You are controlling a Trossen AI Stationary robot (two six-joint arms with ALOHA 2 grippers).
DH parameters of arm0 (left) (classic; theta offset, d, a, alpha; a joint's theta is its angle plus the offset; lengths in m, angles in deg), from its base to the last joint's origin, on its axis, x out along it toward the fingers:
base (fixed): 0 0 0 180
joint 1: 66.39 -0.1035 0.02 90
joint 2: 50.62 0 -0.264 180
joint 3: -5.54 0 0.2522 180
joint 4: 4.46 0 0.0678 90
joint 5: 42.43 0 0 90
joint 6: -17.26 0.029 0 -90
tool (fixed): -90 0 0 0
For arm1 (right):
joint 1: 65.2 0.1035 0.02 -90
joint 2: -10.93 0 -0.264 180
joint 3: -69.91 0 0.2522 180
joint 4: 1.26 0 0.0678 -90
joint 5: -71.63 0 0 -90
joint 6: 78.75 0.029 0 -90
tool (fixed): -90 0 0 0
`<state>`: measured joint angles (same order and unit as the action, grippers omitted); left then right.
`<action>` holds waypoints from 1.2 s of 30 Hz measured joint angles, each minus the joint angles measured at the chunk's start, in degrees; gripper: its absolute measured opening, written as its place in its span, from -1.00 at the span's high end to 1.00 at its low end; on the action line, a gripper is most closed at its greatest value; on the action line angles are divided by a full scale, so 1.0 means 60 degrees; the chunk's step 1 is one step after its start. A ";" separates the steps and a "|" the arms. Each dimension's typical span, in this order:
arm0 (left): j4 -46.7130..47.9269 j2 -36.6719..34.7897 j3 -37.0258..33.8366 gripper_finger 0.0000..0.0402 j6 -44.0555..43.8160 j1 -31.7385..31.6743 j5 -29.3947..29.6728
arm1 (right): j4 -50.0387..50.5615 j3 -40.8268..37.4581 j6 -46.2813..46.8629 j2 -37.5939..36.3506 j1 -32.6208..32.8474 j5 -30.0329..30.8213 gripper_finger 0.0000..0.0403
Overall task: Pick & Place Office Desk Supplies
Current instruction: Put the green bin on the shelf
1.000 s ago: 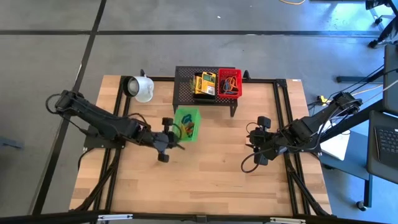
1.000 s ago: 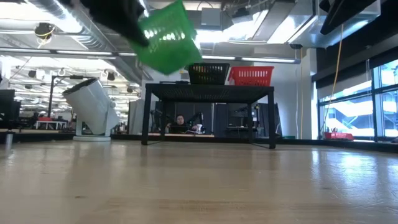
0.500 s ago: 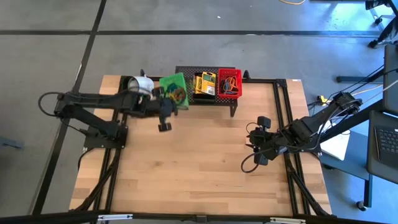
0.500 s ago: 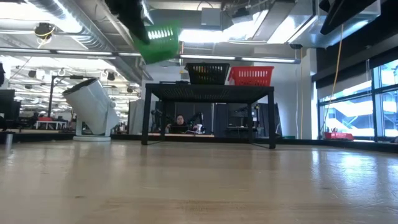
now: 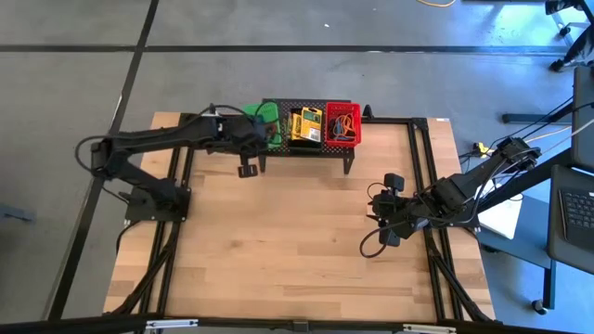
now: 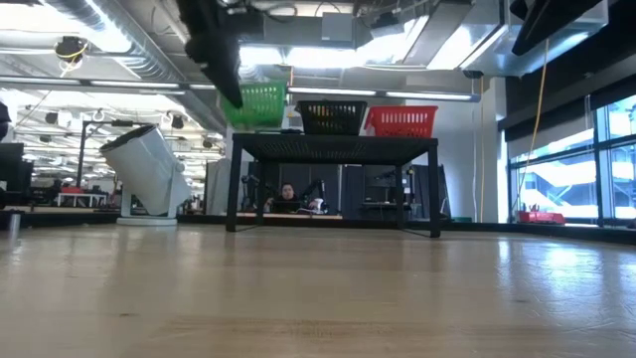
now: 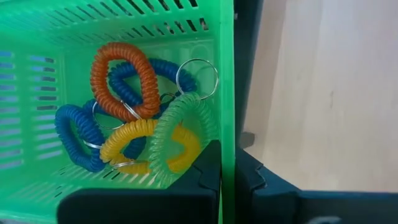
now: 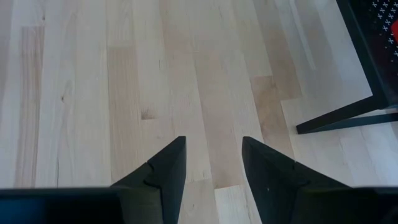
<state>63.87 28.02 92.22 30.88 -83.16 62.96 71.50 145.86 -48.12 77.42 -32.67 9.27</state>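
The coiled loops point(image 7: 134, 118) — orange, blue, yellow and pale green, some with metal key rings — lie heaped in the bottom of a green basket point(image 7: 124, 37), which the left hand point(image 7: 227, 177) grips by its wall, one finger inside and one outside, pinched tight on the plastic. From above, that basket point(image 5: 266, 118) is at the left end of the black mesh shelf point(image 5: 306, 148) at the back of the worktop point(image 5: 297, 250). The level view shows the basket point(image 6: 254, 102) held just above the shelf top point(image 6: 333, 146), beside a black basket point(image 6: 333, 116) and a red one point(image 6: 402, 120) that stand on it. From above, the middle basket holds yellow boxes with green print point(image 5: 307, 123), and the red basket point(image 5: 342, 124) holds more loops. A white canister stands tilted on a round base on the worktop left of the shelf. The right hand point(image 8: 211, 174) waits high over bare wood on the right side of the worktop, fingers parted and holding nothing — a shelf leg point(image 8: 339, 115) shows beyond it.
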 joint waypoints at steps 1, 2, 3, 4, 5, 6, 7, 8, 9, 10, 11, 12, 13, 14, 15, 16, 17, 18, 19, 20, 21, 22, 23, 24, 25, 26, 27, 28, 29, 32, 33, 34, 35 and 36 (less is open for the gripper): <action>0.0000 0.0138 0.0000 0.99 0.0157 -0.0063 -0.0007 | 0.0000 0.0000 0.0000 0.0001 0.0000 0.0000 0.22; 0.0000 0.0252 0.0000 0.99 0.0329 -0.0118 -0.0017 | 0.0000 0.0000 0.0000 0.0000 0.0001 -0.0001 0.22; -0.0012 0.0347 0.0000 0.98 0.0451 -0.0163 -0.0017 | 0.0000 0.0000 0.0000 0.0001 -0.0002 0.0000 0.22; -0.0038 0.0433 0.0000 0.98 0.0512 -0.0198 -0.0015 | 0.0000 0.0000 0.0000 0.0001 0.0001 -0.0004 0.22; -0.0071 0.0529 0.0000 0.98 0.0568 -0.0232 -0.0013 | 0.0000 0.0000 0.0000 0.0001 -0.0003 -0.0003 0.22; -0.0084 0.0615 0.0000 0.98 0.0657 -0.0250 -0.0013 | 0.0000 0.0000 -0.0004 0.0001 -0.0002 -0.0001 0.22; -0.0093 0.0655 0.0000 0.98 0.0736 -0.0255 -0.0009 | 0.0000 0.0000 -0.0004 0.0001 -0.0001 -0.0004 0.22; -0.0098 0.0666 0.0000 0.98 0.0804 -0.0263 -0.0008 | 0.0005 0.0000 -0.0004 -0.0002 0.0000 -0.0004 0.22; -0.0097 0.0681 0.0000 0.98 0.0855 -0.0277 -0.0021 | 0.0004 0.0000 -0.0006 0.0000 -0.0002 -0.0003 0.22; -0.0107 0.0679 0.0004 0.98 0.0862 -0.0279 -0.0021 | 0.0005 0.0000 -0.0007 0.0001 0.0001 -0.0004 0.22; -0.0116 0.0679 0.0004 0.98 0.0864 -0.0284 -0.0021 | 0.0010 0.0000 -0.0011 0.0001 0.0000 -0.0004 0.22; -0.0133 0.0683 0.0004 0.98 0.0863 -0.0284 -0.0014 | 0.0007 0.0000 -0.0013 -0.0003 -0.0002 -0.0004 0.22; -0.0138 0.0682 0.0004 0.98 0.0864 -0.0284 -0.0013 | 0.0007 0.0000 -0.0029 -0.0002 -0.0003 -0.0004 0.22; -0.0138 0.0683 0.0004 0.98 0.0864 -0.0284 -0.0012 | 0.0007 0.0000 -0.0029 -0.0001 -0.0003 -0.0004 0.22; -0.0138 0.0681 0.0004 0.98 0.0864 -0.0284 -0.0010 | 0.0007 0.0000 -0.0029 -0.0003 0.0001 -0.0004 0.22; -0.0138 0.0683 0.0004 0.98 0.0875 -0.0284 -0.0010 | 0.0007 0.0000 -0.0029 -0.0003 0.0001 -0.0004 0.22; -0.0138 0.0680 0.0004 0.98 0.0947 -0.0284 -0.0010 | 0.0004 0.0000 -0.0036 -0.0003 -0.0002 -0.0004 0.22; -0.0135 0.0683 0.0004 0.98 0.1056 -0.0284 -0.0010 | 0.0004 0.0000 -0.0036 -0.0003 -0.0003 -0.0004 0.22; -0.0138 0.0683 0.0004 0.98 0.1195 -0.0284 -0.0010 | 0.0004 0.0000 -0.0036 -0.0001 -0.0001 -0.0004 0.22; -0.0135 0.0683 0.0004 0.98 0.1335 -0.0284 -0.0013 | 0.0004 0.0000 -0.0036 -0.0003 0.0000 -0.0004 0.22; -0.0135 0.0680 0.0004 0.98 0.1443 -0.0266 -0.0007 | 0.0004 0.0000 -0.0038 -0.0003 -0.0001 -0.0004 0.22; -0.0135 0.0668 0.0001 0.98 0.1513 -0.0248 0.0002 | 0.0004 0.0000 -0.0040 -0.0003 -0.0001 -0.0004 0.22; -0.0137 0.0661 0.0000 0.98 0.1538 -0.0220 0.0008 | 0.0004 0.0000 -0.0040 -0.0003 -0.0003 -0.0004 0.22; -0.0137 0.0661 0.0000 0.98 0.1538 -0.0215 0.0012 | 0.0004 0.0000 -0.0040 -0.0003 0.0001 -0.0004 0.22; -0.0138 0.0661 0.0000 0.98 0.1537 -0.0215 0.0011 | -0.0003 0.0000 -0.0043 -0.0003 0.0001 -0.0004 0.22; -0.0138 0.0660 0.0000 0.98 0.1534 -0.0215 0.0009 | -0.0001 0.0000 -0.0049 -0.0002 0.0000 -0.0004 0.22; -0.0135 0.0657 0.0000 0.98 0.1535 -0.0215 0.0008 | -0.0004 0.0000 -0.0067 -0.0003 -0.0001 -0.0002 0.22; -0.0137 0.0657 0.0000 0.98 0.1538 -0.0215 0.0010 | -0.0004 0.0000 -0.0084 -0.0003 0.0001 -0.0004 0.22; -0.0138 0.0654 0.0000 0.98 0.1566 -0.0215 0.0012 | -0.0004 0.0000 -0.0136 -0.0003 -0.0003 -0.0004 0.22; -0.0148 0.0654 0.0000 0.98 0.1719 -0.0215 0.0012 | -0.0007 0.0000 -0.0186 -0.0003 0.0001 -0.0004 0.22; -0.0171 0.0654 0.0000 0.98 0.1718 -0.0215 0.0015 | -0.0007 0.0000 -0.0186 -0.0003 -0.0002 -0.0004 0.22; -0.0194 0.0651 0.0000 0.98 0.1713 -0.0215 0.0016 | -0.0007 0.0000 -0.0186 -0.0003 0.0001 -0.0004 0.22; -0.0197 0.0644 0.0000 0.98 0.1713 -0.0215 0.0016 | -0.0007 0.0000 -0.0186 -0.0003 -0.0002 -0.0004 0.22; -0.0197 0.0637 0.0000 0.98 0.1713 -0.0215 0.0018 | -0.0007 0.0000 -0.0188 -0.0003 0.0000 -0.0004 0.22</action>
<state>62.69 31.84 92.22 41.16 -84.45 63.06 71.46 145.86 -49.25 77.41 -32.67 9.25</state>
